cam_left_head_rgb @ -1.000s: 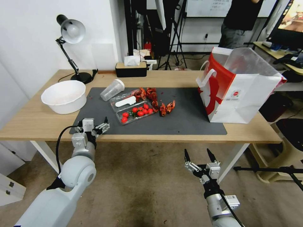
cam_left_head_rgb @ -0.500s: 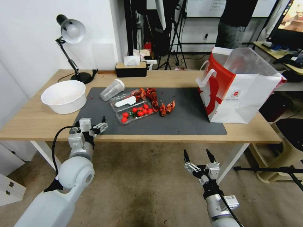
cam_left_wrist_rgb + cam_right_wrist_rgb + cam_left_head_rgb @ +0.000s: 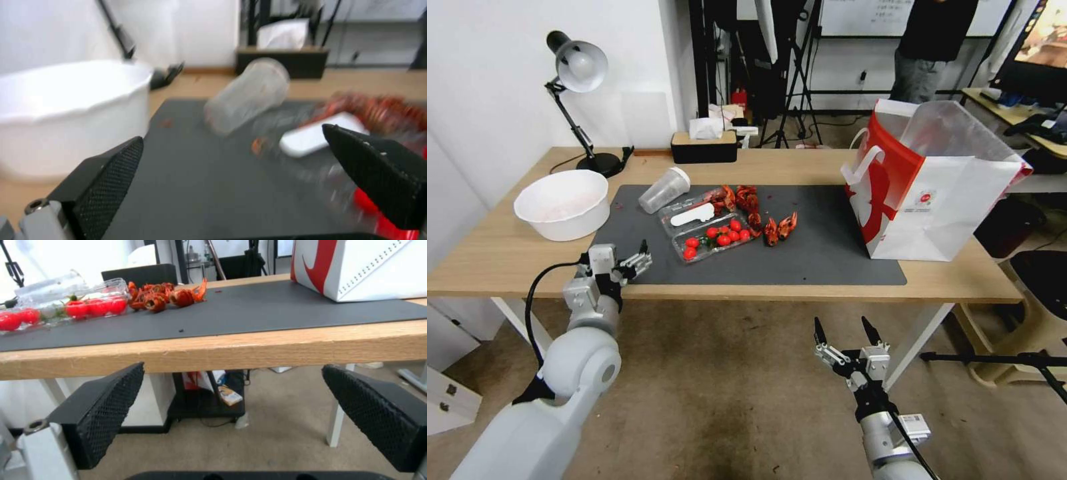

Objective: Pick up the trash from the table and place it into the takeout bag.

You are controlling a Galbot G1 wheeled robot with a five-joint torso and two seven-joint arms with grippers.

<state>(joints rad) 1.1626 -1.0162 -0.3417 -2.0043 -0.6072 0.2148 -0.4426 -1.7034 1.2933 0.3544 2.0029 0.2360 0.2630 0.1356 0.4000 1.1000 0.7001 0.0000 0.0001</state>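
Head view: my left gripper [image 3: 639, 259], spread at the bench [image 3: 507, 257] near edge, could roll the tipped clear cup [image 3: 664, 190] away if misaligned.

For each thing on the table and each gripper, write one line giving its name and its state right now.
Clear plastic cup: tipped on its side, empty.
White bowl: upright.
Clear clamshell tray: open, cherry tomatoes inside.
Crayfish shells: loose on the mat.
Takeout bag: upright, mouth open.
Left gripper: open, over the mat's near corner.
Right gripper: open, below the table edge.
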